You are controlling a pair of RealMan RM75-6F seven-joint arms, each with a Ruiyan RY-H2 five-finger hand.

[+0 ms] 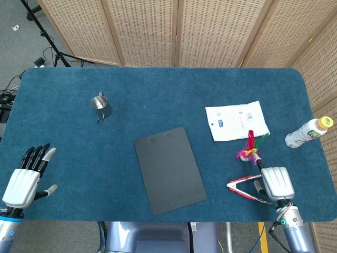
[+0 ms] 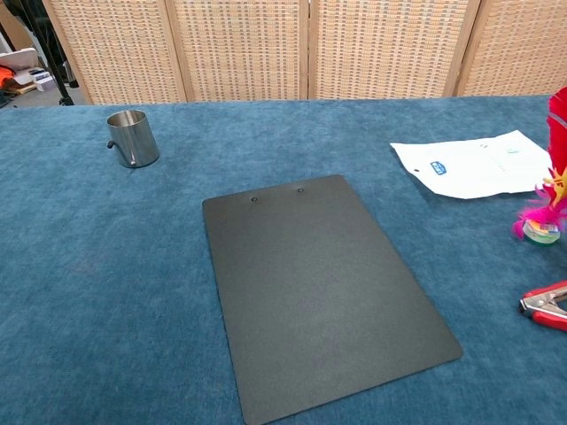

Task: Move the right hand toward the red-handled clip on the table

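Head view, left to right:
left robot hand (image 1: pixel 22 180): near-left edge of the blue surface (image 1: pixel 158 95), fingers apart and straight, holding nothing
steel cup (image 1: pixel 101 105): upright, far-left area, well apart from everything else
black clipboard (image 1: pixel 169 169): flat at centre, slightly rotated
white packet (image 1: pixel 237 120): flat, right of centre
feathered toy (image 1: pixel 249 150): just in front of the packet
red-handled clip (image 1: pixel 243 188): near-right on the surface, arms splayed in a V; chest view catches only its end at the right edge (image 2: pixel 545 304)
right robot hand (image 1: pixel 276 183): back up, over the clip's open end; fingers hidden under the palm, cannot tell grip or contact
bottle (image 1: pixel 309 132): standing upright near the right edge
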